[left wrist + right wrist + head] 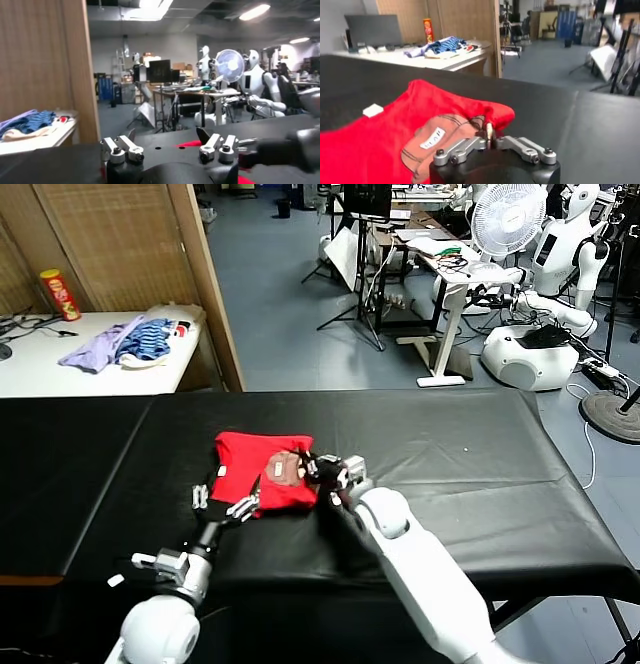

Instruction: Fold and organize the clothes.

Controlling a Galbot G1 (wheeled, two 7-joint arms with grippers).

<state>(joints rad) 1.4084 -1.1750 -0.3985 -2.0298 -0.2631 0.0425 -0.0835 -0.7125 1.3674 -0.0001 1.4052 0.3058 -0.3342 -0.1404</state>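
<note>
Place: robotics lab or workshop.
Evidence: white humanoid robots (560, 244) parked on the grey floor, standing fan (507, 219), camera tripods (360, 294), cluttered desks (440, 254), black-covered worktable (480, 454).

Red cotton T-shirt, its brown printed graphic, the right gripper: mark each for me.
Red cotton T-shirt (245, 459): head view, plain cloth left of the print.
Brown printed graphic (440, 137): right wrist view, middle of the print.
Right gripper (322, 474): head view, at the shirt's right edge.

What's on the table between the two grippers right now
In the head view, the folded red T-shirt lies between the left gripper and right gripper.
</note>
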